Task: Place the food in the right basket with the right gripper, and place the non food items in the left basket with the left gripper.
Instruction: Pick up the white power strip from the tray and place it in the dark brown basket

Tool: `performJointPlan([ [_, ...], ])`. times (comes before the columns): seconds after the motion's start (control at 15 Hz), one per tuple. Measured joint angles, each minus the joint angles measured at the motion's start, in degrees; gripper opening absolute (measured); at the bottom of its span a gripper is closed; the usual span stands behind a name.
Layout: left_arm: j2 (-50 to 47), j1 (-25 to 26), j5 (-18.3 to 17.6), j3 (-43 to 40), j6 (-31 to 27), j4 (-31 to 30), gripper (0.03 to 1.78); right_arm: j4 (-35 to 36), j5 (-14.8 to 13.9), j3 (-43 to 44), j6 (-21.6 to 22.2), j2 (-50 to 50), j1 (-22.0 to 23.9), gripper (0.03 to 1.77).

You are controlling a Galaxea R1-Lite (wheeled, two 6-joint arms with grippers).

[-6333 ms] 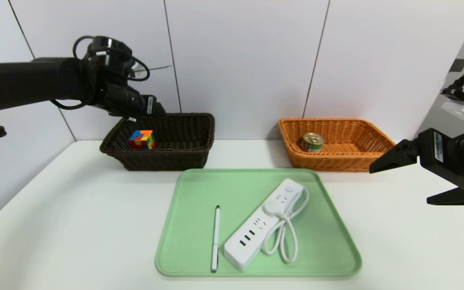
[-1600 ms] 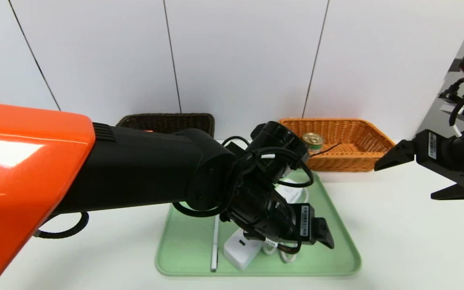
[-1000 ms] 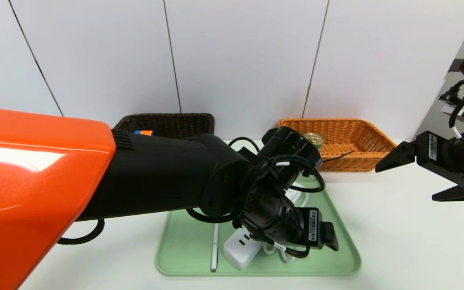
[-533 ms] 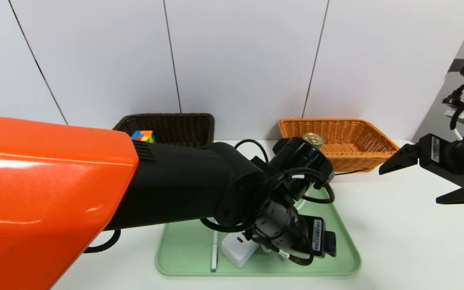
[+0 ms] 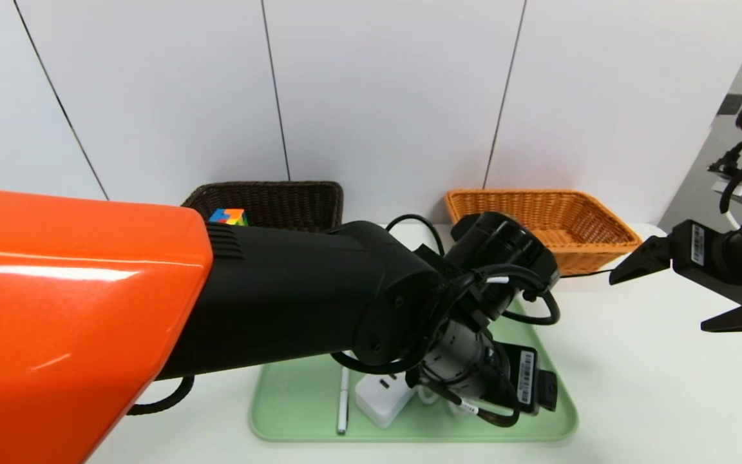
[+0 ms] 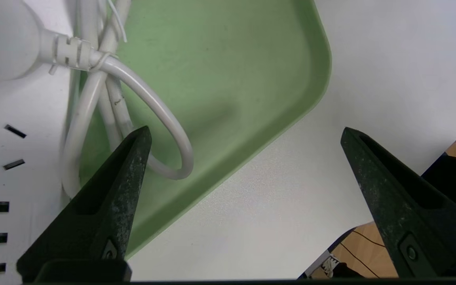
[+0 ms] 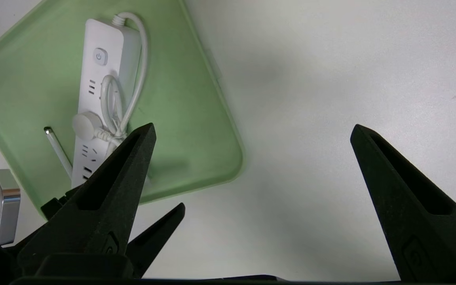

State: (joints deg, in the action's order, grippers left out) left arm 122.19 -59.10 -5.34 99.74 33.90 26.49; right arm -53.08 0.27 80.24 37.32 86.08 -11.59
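My left gripper (image 5: 546,394) hangs open low over the green tray's near right part. In the left wrist view that gripper (image 6: 245,130) has one finger (image 6: 113,190) beside the power strip's looped cord (image 6: 164,126), the other over bare table. The white power strip (image 5: 380,398) and slim pen (image 5: 343,401) lie on the tray (image 5: 294,412). The puzzle cube (image 5: 228,216) sits in the dark brown basket (image 5: 294,196). My left wrist hides the can in the orange basket (image 5: 577,219). My right gripper (image 5: 659,303) stands open and empty at the far right.
The right wrist view shows the right gripper (image 7: 252,127) open above white table, with the tray (image 7: 196,118), power strip (image 7: 97,75) and pen (image 7: 58,151) beyond it. The table's near edge and wood floor (image 6: 374,257) show in the left wrist view.
My left arm came from the dark basket, where the cube stays, to the tray and has slid right along the power strip. Its wrist now covers the can. The right arm barely moved.
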Motion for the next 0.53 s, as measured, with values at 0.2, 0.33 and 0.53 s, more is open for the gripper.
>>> performJointPlan([
  [0.2, 0.0, 0.0, 0.0, -0.1, -0.1, 0.1, 1.69, 0.0, 0.0, -0.1, 0.0, 0.0, 0.0, 1.7],
  [0.33, 0.0, 0.0, 0.2, 0.1, -1.1, 1.6, 1.69, 0.0, 0.0, -0.1, 0.0, 0.0, 0.0, 1.7],
  [0.53, 0.1, 0.0, 3.1, 0.2, -2.8, 3.7, 1.69, 0.0, 0.0, -0.1, 0.0, 0.1, 0.0, 1.7],
])
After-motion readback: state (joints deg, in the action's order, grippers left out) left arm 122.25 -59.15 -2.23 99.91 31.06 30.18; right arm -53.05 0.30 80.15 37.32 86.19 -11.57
